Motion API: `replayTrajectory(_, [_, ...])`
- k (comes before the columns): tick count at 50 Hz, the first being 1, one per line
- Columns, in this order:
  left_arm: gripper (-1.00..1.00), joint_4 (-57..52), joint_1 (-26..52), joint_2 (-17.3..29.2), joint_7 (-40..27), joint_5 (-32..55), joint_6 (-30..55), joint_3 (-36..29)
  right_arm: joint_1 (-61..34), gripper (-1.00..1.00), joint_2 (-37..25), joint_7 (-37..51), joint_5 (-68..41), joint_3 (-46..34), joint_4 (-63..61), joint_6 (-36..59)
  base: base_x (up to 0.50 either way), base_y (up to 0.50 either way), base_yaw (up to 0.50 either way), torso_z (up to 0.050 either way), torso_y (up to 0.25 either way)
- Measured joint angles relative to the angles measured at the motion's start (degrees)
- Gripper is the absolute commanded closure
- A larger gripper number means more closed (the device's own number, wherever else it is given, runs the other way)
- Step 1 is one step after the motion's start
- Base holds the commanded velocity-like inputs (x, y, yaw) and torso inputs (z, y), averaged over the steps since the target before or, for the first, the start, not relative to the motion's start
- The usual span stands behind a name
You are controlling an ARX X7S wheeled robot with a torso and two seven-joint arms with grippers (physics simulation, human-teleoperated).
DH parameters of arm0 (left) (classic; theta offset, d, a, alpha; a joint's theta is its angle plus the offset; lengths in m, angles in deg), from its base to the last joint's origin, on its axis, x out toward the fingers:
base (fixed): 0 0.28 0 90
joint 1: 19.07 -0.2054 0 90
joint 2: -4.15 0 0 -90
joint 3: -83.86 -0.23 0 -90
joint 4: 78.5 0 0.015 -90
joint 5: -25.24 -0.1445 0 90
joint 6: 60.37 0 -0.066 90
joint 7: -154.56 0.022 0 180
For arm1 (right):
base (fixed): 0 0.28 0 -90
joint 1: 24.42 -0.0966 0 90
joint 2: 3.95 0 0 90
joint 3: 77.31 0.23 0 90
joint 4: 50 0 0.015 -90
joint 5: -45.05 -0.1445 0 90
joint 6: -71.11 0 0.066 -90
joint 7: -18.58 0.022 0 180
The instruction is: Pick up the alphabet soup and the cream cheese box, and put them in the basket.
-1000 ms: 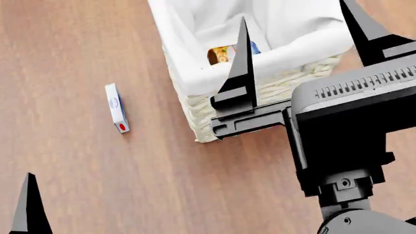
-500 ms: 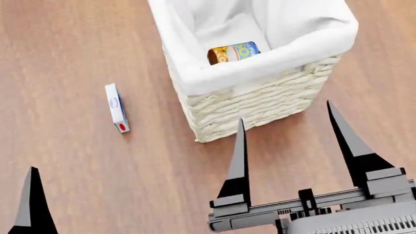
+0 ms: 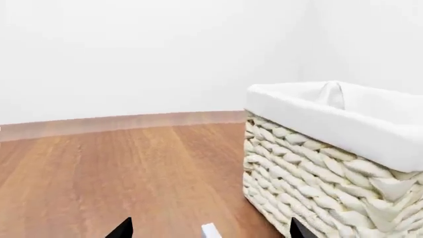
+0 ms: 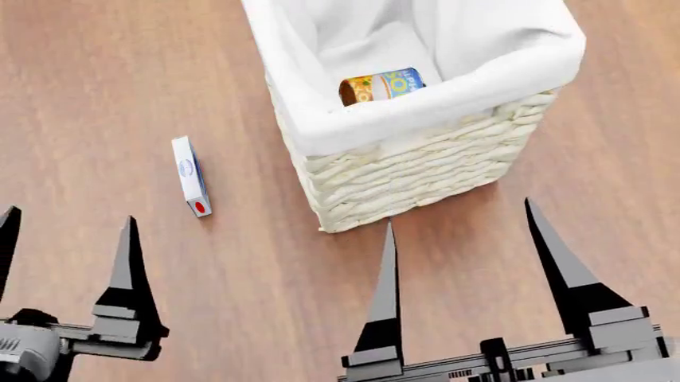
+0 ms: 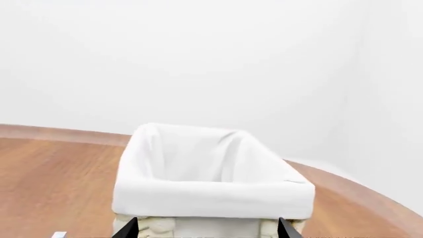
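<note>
The alphabet soup (image 4: 383,86) lies on its side inside the basket (image 4: 425,171), against the near liner wall. The cream cheese box (image 4: 191,176) lies on the wooden surface to the left of the basket, apart from it. My left gripper (image 4: 70,215) is open and empty, nearer to me than the box and to its left. In the left wrist view one white end of the box (image 3: 210,230) shows between the spread fingers, with the basket (image 3: 330,148) beside it. My right gripper (image 4: 459,213) is open and empty, just in front of the basket's near wall (image 5: 211,178).
The wooden surface (image 4: 127,72) stretches around the basket on all sides. White walls (image 3: 132,49) stand beyond it. A small white corner of the box (image 5: 59,234) shows left of the basket in the right wrist view.
My right gripper pulled back from over the basket to its near side and stays open. The left gripper rose further into the head view. The soup and box have not moved.
</note>
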Motion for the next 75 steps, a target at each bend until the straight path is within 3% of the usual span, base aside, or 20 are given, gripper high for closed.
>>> replayTrajectory(12, [-1.0,10.13,9.88,-3.13,3.64,5.76,7.6,-0.78,1.23,-1.0,0.32,0.14,0.3,0.19,0.35,-1.13,0.0,0.0,0.0,0.0,0.0])
replayTrajectory(36, [-1.0,34.57,23.03,-9.38,11.45,7.95,6.08,-1.74,2.6,-1.0,1.14,-0.97,-0.44,0.41,1.22,-1.74,0.0,0.0,0.0,0.0,0.0])
replayTrajectory(46, [-1.0,49.87,29.27,-12.66,14.08,6.26,0.71,-1.89,3.21,-1.0,1.1,-0.82,-0.34,0.48,0.91,-1.56,0.0,0.0,0.0,0.0,0.0])
replayTrajectory(58, [-1.0,76.3,38.83,-18.04,16.57,3.01,-11.38,-1.64,4.21,-1.0,1.46,-0.76,-0.11,0.57,1.22,-1.83,0.0,0.0,0.0,0.0,0.0])
replayTrajectory(65, [-1.0,84.6,41.4,-19.88,16.8,0.81,-14.82,-0.89,4.7,-1.0,1.31,-0.64,0.1,0.68,1.07,-1.98,0.0,0.0,0.0,0.0,0.0])
replayTrajectory(66, [1.0,85.38,41.62,-20.06,16.87,0.67,-15.17,-0.87,4.73,-1.0,1.27,-0.63,0.1,0.7,1.0,-1.97,0.0,0.0,0.0,0.0,0.0])
replayTrajectory(75, [1.0,89.47,43.02,-21.06,17.84,0.07,-17.57,-0.41,5.23,-1.0,1.2,-0.59,0.26,0.87,1.0,-2.13,0.0,0.0,0.0,0.0,0.0])
